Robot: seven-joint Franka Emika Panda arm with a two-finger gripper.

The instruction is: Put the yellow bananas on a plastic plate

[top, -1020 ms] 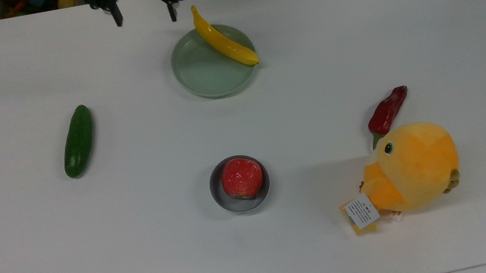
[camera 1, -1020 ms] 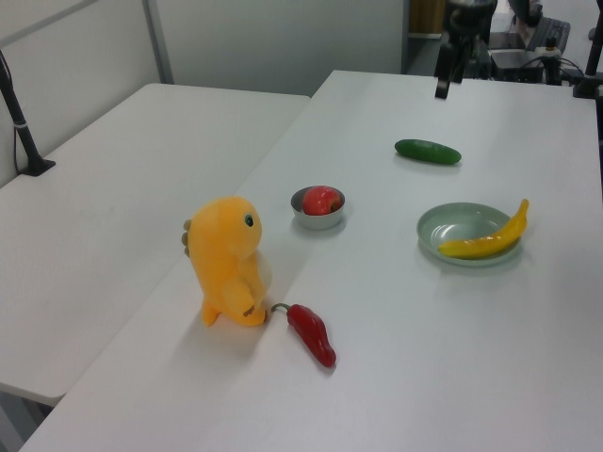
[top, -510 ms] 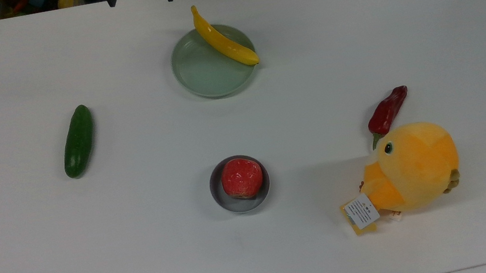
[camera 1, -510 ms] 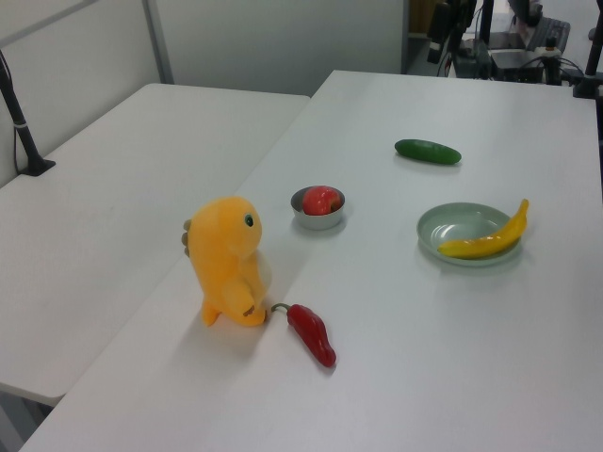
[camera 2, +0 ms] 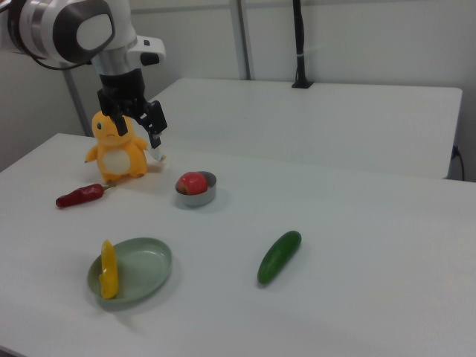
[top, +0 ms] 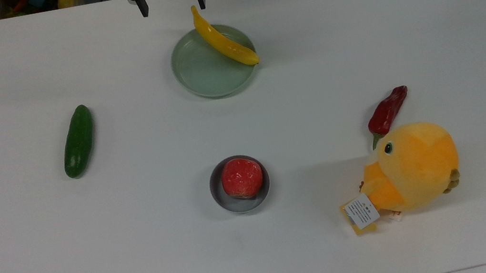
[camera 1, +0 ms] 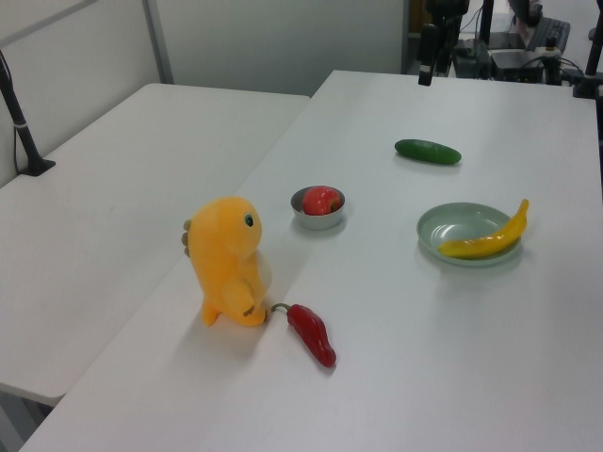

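The yellow banana (top: pixel 223 38) lies across the far right part of the pale mint-green plate (top: pixel 204 72) in the top view, its stem end sticking out over the rim. It is also on the plate (camera 1: pixel 457 226) as the banana (camera 1: pixel 485 240) in the left view, and on the plate (camera 2: pixel 141 264) as the banana (camera 2: pixel 108 271) in the right view. My gripper (top: pixel 171 6) hangs open and empty above the table's far edge, just beyond the banana's stem end. The gripper (camera 2: pixel 137 125) stands high over the table in the right view.
A green cucumber (top: pixel 78 141) lies at the top view's left. A small dark grey bowl (top: pixel 218 197) holds a red apple (top: pixel 241 177) near the middle. A red chilli pepper (top: pixel 387 110) and an orange-yellow plush toy (top: pixel 413 166) sit at the top view's right.
The open gripper pulled back toward the table's far edge, then shifted to the top view's right, nearer the banana's stem end. The banana and plate have not moved.
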